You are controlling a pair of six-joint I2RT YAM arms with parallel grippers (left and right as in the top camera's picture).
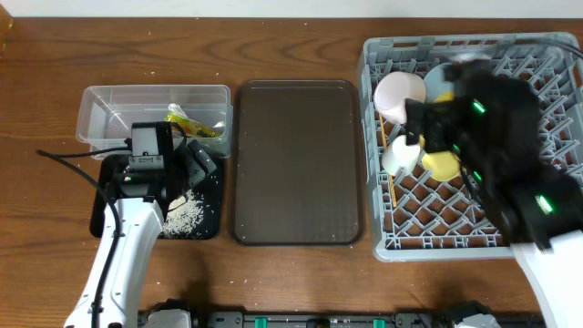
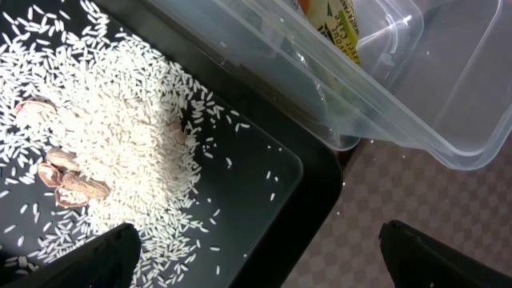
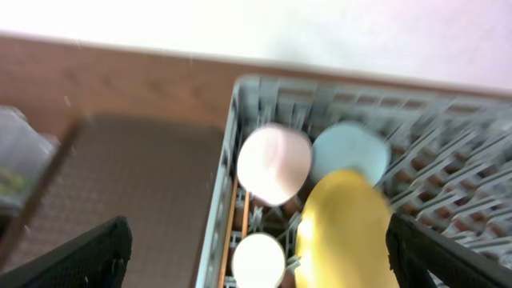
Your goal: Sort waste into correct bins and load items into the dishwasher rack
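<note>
My left gripper (image 1: 182, 173) (image 2: 264, 264) is open and empty, low over the black tray (image 1: 109, 219) (image 2: 272, 152). The tray holds a heap of rice grains (image 1: 187, 214) (image 2: 120, 136). The clear tub (image 1: 155, 100) (image 2: 416, 88) behind it holds the green-and-orange wrapper (image 1: 193, 124) (image 2: 340, 28). My right gripper (image 1: 421, 128) (image 3: 256, 268) is open and empty above the grey rack (image 1: 474, 219) (image 3: 240, 96). In the rack are the white bowl (image 1: 399, 94) (image 3: 274, 164), blue bowl (image 1: 439, 77) (image 3: 350, 152), yellow plate (image 1: 442, 164) (image 3: 344, 232), white cup (image 1: 401, 157) (image 3: 258, 258) and chopsticks (image 3: 238, 216). No tissue shows.
A large brown serving tray (image 1: 296, 162) (image 3: 120, 184) lies between the bins and the rack. A few brown food scraps (image 2: 68, 180) lie among the rice. A black cable on my left arm loops out left of the black tray (image 1: 64, 164).
</note>
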